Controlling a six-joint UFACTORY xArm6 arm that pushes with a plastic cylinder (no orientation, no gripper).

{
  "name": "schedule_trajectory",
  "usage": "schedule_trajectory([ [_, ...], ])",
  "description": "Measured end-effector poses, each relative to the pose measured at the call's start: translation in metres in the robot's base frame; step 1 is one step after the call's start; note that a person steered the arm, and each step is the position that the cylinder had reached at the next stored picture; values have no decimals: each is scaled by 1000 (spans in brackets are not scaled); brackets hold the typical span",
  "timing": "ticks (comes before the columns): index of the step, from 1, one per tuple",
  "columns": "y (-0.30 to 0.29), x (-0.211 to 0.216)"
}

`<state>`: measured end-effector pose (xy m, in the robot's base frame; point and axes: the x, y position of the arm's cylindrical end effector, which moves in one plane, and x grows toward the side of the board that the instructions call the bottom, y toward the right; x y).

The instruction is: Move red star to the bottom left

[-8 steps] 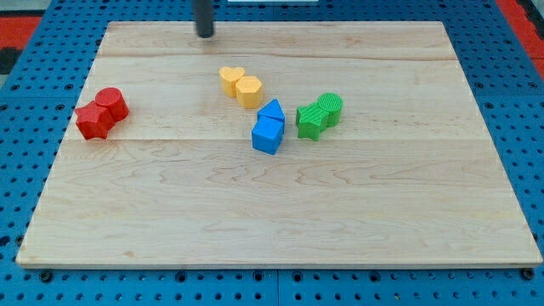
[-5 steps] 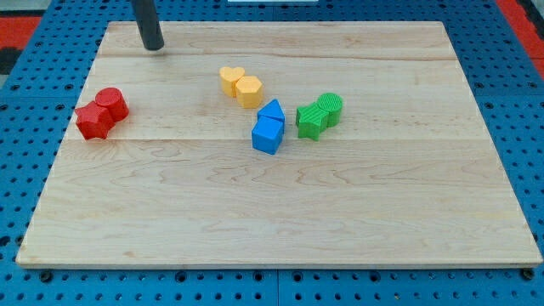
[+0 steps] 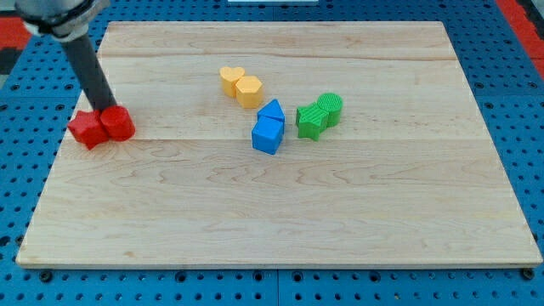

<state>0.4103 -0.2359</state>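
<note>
On the wooden board (image 3: 280, 221), my tip (image 3: 104, 110) touches the red star (image 3: 87, 130) and red cylinder (image 3: 117, 124) from behind

Wooden board (image 3: 280, 212) bearing red (image 3: 102, 127), yellow (image 3: 241, 85), blue (image 3: 269, 127), green (image 3: 320, 116) block pairs.
</note>
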Motion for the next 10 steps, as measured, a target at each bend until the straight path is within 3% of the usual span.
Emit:
schedule_trajectory([
  [1, 0, 12],
  [3, -43, -14],
  [4, -46, 15],
  [5, -3, 52],
  [6, 5, 66],
  [8, 89, 66],
  [10, 18, 124],
])
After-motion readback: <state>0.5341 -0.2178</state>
